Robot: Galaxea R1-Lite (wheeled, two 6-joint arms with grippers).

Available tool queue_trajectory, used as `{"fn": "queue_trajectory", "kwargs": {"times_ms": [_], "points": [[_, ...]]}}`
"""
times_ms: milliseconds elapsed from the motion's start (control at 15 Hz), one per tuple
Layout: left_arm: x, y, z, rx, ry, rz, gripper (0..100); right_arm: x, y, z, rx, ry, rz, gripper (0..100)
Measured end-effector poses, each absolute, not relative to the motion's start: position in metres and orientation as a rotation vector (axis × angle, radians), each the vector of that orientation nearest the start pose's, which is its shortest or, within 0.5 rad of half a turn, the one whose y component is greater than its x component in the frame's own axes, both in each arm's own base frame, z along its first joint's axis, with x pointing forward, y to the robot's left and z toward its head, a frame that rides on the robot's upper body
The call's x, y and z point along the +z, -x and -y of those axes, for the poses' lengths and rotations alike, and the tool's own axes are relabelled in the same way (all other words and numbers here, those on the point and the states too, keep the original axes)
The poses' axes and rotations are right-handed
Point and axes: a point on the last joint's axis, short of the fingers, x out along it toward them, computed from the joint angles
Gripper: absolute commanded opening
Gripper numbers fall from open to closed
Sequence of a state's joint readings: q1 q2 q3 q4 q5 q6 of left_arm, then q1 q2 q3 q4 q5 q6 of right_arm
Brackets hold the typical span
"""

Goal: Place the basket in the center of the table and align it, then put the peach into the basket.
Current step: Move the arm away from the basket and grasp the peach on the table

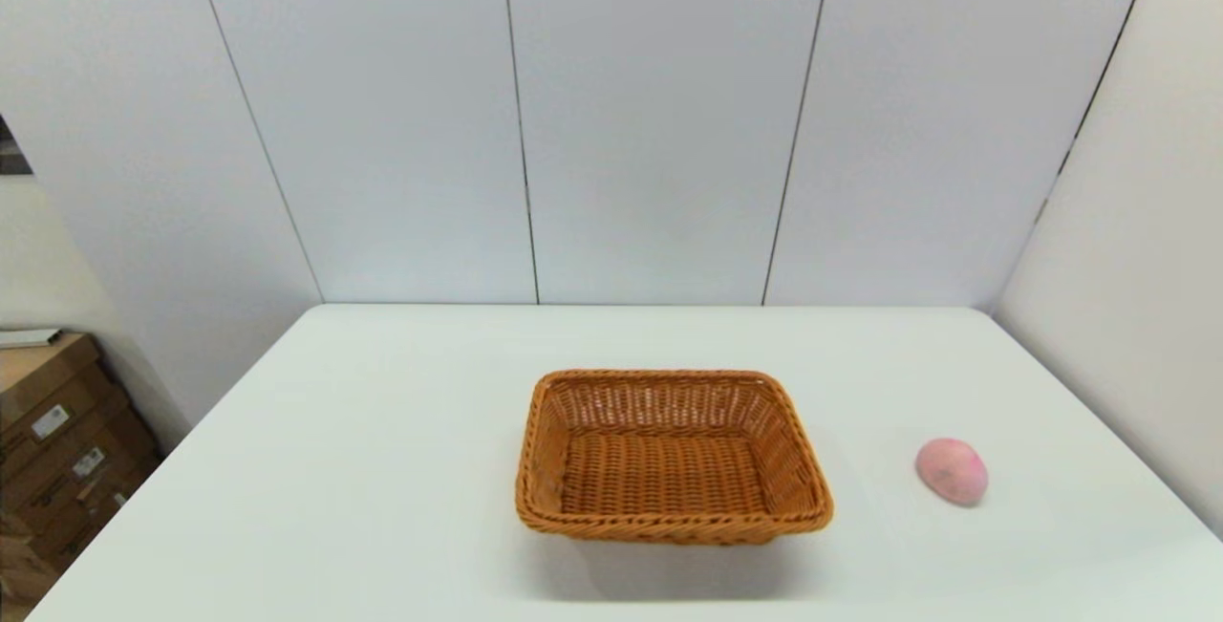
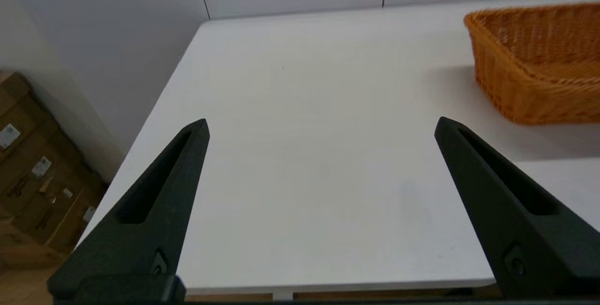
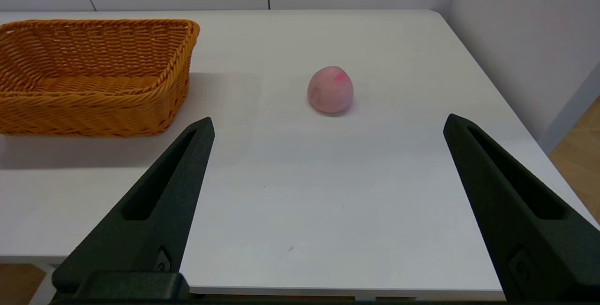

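We are holding our right gripper point(image 3: 328, 124) spread wide and empty at the table's point(image 1: 382, 469) near edge, facing the peach point(image 3: 330, 89), which is lying right of the wicker basket point(image 1: 672, 455); we are advising straddling it squarely, closing gently; left gripper point(image 2: 321, 124) idling, open

Bright, even light; soft shadow beneath the basket point(image 1: 673, 455).

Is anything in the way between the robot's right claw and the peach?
No. Only bare white table lies between the open right gripper and the peach. The basket sits off to one side, apart from it.
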State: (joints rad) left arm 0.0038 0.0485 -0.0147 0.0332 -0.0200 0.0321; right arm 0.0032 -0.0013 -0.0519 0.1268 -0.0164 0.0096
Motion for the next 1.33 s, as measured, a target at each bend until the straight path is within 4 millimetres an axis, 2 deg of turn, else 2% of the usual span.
{"fn": "queue_trajectory", "kwargs": {"times_ms": [200, 333, 533, 667, 800, 933, 1133, 1333], "points": [[0.076, 0.023, 0.0, -0.005, 0.005, -0.033, 100, 0.076, 0.028, 0.001, -0.021, -0.009, -0.085, 100], [0.076, 0.023, -0.001, 0.03, 0.06, -0.022, 100, 0.086, 0.031, 0.001, -0.022, -0.01, -0.073, 100], [0.077, 0.023, -0.001, 0.034, 0.074, -0.002, 100, 0.127, 0.039, 0.0, -0.015, -0.027, -0.093, 100], [0.076, 0.023, -0.001, 0.034, 0.075, -0.003, 100, 0.158, 0.029, 0.0, -0.024, -0.031, -0.166, 100], [0.076, 0.023, -0.001, 0.034, 0.075, -0.002, 100, 0.181, 0.004, 0.001, -0.036, -0.033, -0.28, 100], [0.076, 0.023, -0.001, 0.033, 0.074, -0.002, 100, 0.191, -0.031, 0.001, -0.045, -0.034, -0.433, 100], [0.076, 0.023, -0.001, 0.033, 0.074, -0.002, 100, 0.188, -0.087, 0.002, -0.062, -0.056, -0.645, 100], [0.076, 0.023, -0.001, 0.033, 0.074, -0.003, 100, 0.171, -0.137, 0.002, -0.095, -0.077, -0.782, 100]]}}
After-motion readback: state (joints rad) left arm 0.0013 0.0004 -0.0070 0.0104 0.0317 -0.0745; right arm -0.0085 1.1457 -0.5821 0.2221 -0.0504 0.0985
